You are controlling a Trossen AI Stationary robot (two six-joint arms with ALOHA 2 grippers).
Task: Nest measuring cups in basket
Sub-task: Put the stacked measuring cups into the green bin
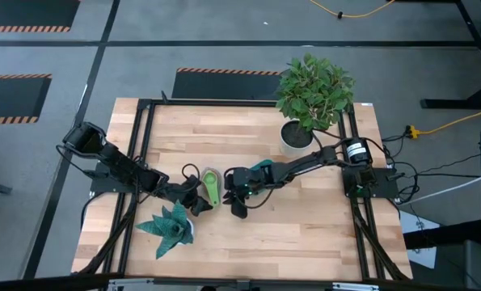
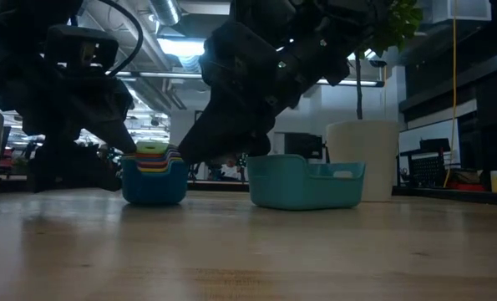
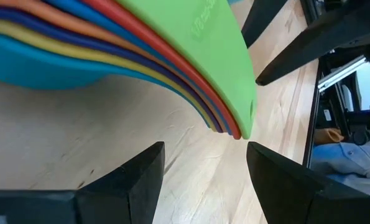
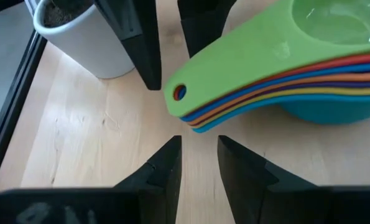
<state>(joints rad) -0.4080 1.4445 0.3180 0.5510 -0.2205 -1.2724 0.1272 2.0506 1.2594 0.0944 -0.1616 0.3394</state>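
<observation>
The measuring cups [image 1: 210, 184] stand nested in one stack on the table, green on top and light blue at the bottom, handles fanned together [image 4: 247, 81]. In the low view the stack [image 2: 154, 174] stands left of the teal basket [image 2: 302, 180]. The basket [image 1: 262, 168] lies partly under my right arm. My left gripper [image 1: 198, 198] is open, its fingers standing just short of the handles' free end [image 3: 237, 118] without touching. My right gripper [image 1: 238, 200] is open by a narrow gap [image 4: 200, 140], just short of the same handle end [image 4: 181, 102].
A white pot with a leafy green plant [image 1: 298, 133] stands at the far right, behind the basket. A teal spiky plant [image 1: 169, 226] sits near the front left, beside my left gripper. A white pot [image 4: 79, 37] shows in the right wrist view. Bare wood lies at the near right.
</observation>
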